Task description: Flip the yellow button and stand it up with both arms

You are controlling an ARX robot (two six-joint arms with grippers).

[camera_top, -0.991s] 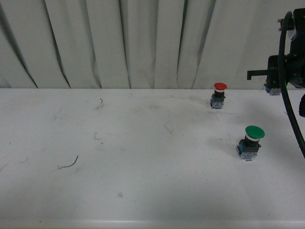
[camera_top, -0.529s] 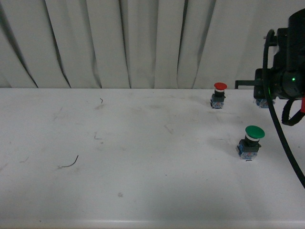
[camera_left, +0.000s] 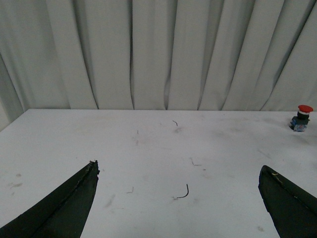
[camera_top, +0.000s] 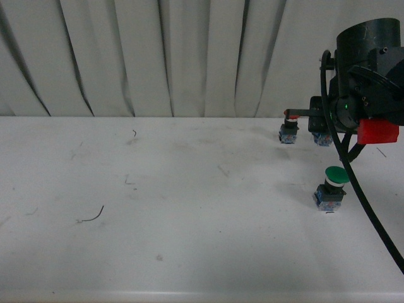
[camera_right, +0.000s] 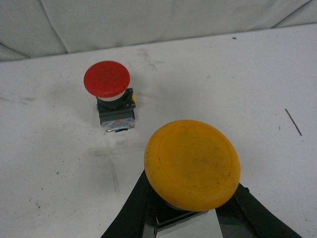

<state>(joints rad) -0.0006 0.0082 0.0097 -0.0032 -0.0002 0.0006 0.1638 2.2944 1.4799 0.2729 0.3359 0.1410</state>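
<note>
The yellow button [camera_right: 192, 163] shows large in the right wrist view, with its round yellow cap facing the camera. My right gripper [camera_right: 190, 203] is shut on its body below the cap. In the front view my right arm [camera_top: 366, 95] hangs at the far right above the table. Only the button's blue-grey base [camera_top: 323, 140] shows under the right gripper [camera_top: 317, 126], just right of the red button. My left gripper [camera_left: 178, 168] is open and empty over the table. It is out of the front view.
A red-capped button [camera_top: 289, 129] stands upright at the back, also in the right wrist view [camera_right: 110, 94] and left wrist view [camera_left: 301, 118]. A green-capped button [camera_top: 332, 187] stands nearer. A small curved wire scrap [camera_top: 93, 216] lies on the white table [camera_top: 189, 208]. Curtains hang behind.
My right arm has moved left from the frame's right edge, carrying the yellow button to just beside the red button. The red and green buttons have not moved.
</note>
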